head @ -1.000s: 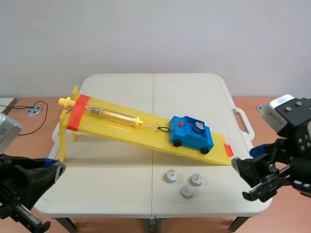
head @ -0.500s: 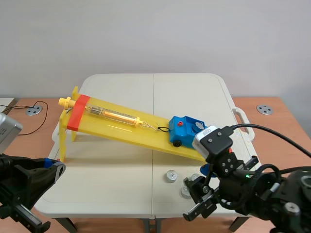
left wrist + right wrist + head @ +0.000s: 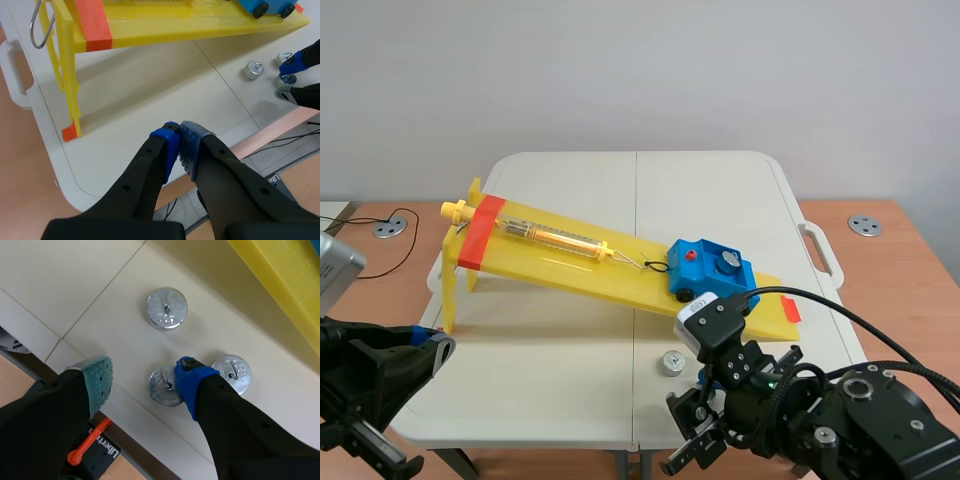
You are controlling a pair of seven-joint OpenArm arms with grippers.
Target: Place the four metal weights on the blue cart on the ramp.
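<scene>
The blue cart [image 3: 710, 272] stands low on the yellow ramp [image 3: 570, 255] with one metal weight [image 3: 727, 262] on its top. Three more weights lie on the table: one apart [image 3: 167, 308] [image 3: 672, 362], two side by side [image 3: 162, 390] [image 3: 231, 374]. My right gripper [image 3: 145, 382] is open just above them. Its blue pad [image 3: 192, 380] overlaps the edge of the nearer weight, and the teal pad stands off to the other side. My left gripper [image 3: 180, 142] is shut on nothing near the table's front left edge [image 3: 425, 345].
A spring scale [image 3: 550, 237] lies on the ramp, tied to the cart by a cord. The ramp's raised end rests on yellow legs [image 3: 67, 75] ahead of my left gripper. The right arm's body [image 3: 820, 420] hides two weights in the scene view.
The right arm has swung from the table's right side leftward along the front edge and now hangs over the weights. The left arm has not moved.
</scene>
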